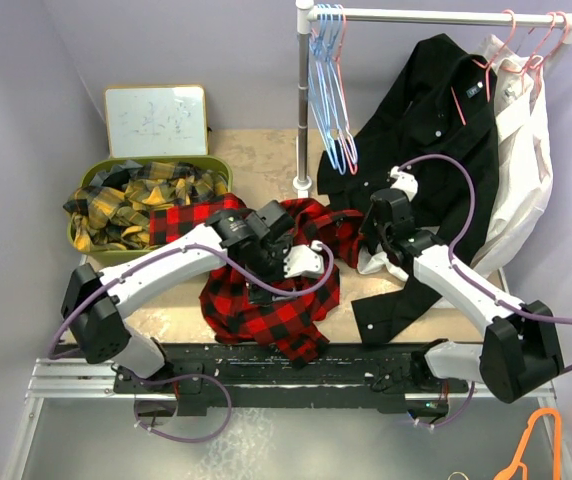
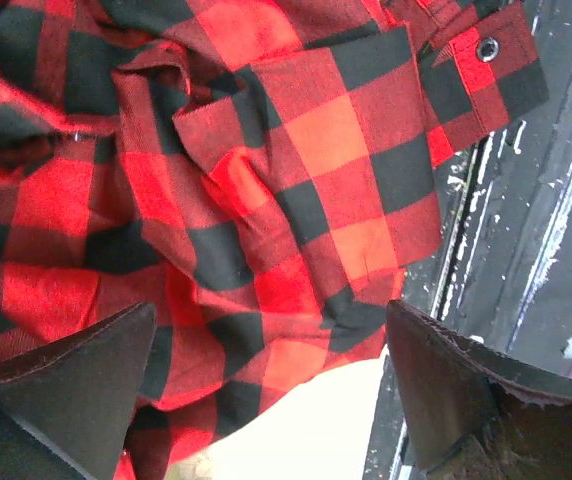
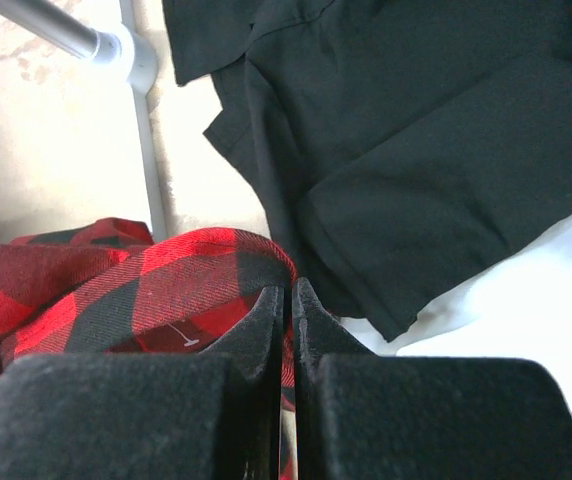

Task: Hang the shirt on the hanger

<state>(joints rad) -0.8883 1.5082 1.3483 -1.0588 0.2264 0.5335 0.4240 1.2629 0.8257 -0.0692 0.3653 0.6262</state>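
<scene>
The left gripper (image 2: 271, 308) stands wide open, its two dark fingers (image 2: 86, 380) spread and holding nothing. It hovers just over the shirt (image 2: 296, 170). Between the fingers lie rumpled red-and-black folds, and a cuff (image 2: 486, 48) with a snap rests against the dark frame (image 2: 526, 200) at the table's near edge.

The right gripper (image 3: 291, 295) is clenched, fingers pressed together. A sliver of red shows between them, so it appears to pinch a fold at the shirt's (image 3: 166, 285) edge. Just past its tips the black shirt (image 3: 416, 130) hangs down over white cloth (image 3: 526, 290), with the post (image 3: 146, 130) to the left.

From above, the left gripper (image 1: 306, 262) sits over the middle of the shirt (image 1: 266, 310), which lies crumpled on the table (image 1: 256, 150) between the two arms, its lower corner reaching the frame (image 1: 266, 365). The right gripper (image 1: 374, 232) is at the shirt's right side, beside the black shirt (image 1: 426, 110).

Behind, a rail (image 1: 436, 15) stands on its post (image 1: 304, 100). Blue hangers (image 1: 328, 90) hang at its left end. Pink hangers (image 1: 511, 35) at the right carry the black shirt and a white shirt (image 1: 526, 170).

To the left, a green bin (image 1: 156, 162) holds yellow plaid cloth (image 1: 136, 195), with a whiteboard (image 1: 156, 120) leaning behind it. An orange hanger (image 1: 536, 445) lies at the near right corner.
</scene>
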